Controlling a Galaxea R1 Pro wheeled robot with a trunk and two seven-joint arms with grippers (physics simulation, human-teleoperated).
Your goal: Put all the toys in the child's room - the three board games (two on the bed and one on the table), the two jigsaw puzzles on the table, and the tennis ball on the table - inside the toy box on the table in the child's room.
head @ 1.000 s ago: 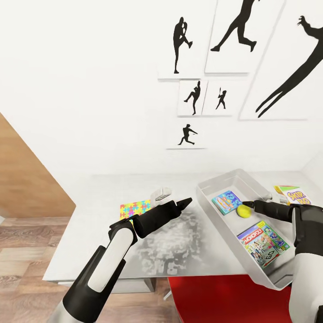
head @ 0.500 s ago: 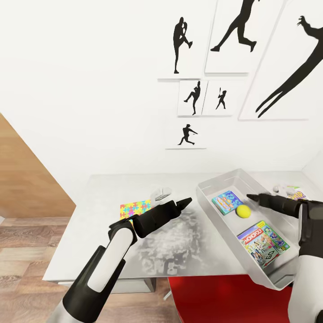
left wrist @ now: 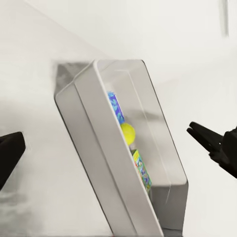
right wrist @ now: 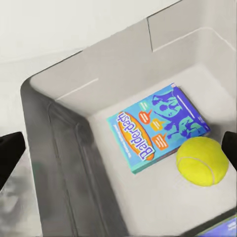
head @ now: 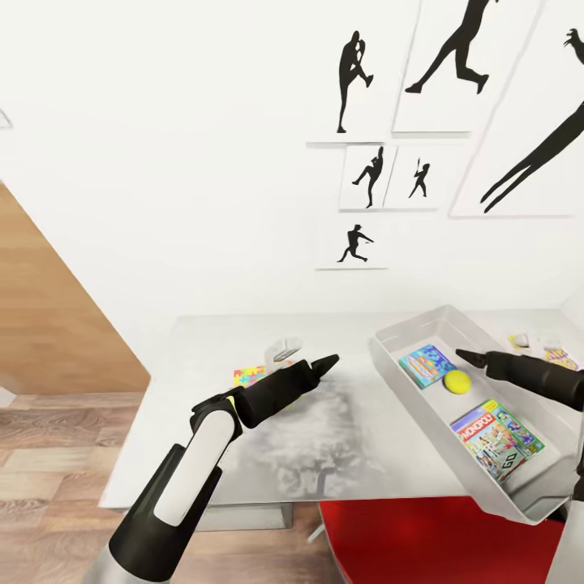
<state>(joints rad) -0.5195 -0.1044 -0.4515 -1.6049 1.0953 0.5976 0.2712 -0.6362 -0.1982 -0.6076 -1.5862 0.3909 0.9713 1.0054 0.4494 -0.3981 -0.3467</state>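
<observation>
- The ball point(head: 457, 381) now lies loose in the toy box point(head: 405, 389); the right gripper point(head: 464, 355), which held it a second ago, has let go and risen, its jaws apparently closed and empty.
- Ball rests between the Balderdash box point(head: 426, 364) and the Monopoly box point(head: 496, 429).
- A puzzle point(head: 250, 376) remains on the table point(head: 195, 357), just beside the left gripper point(head: 329, 362), the nearer arm; whether its jaws are parted I cannot tell.
- Skip-Bo point(head: 560, 357) lies beyond the box, nearer the right arm.
</observation>
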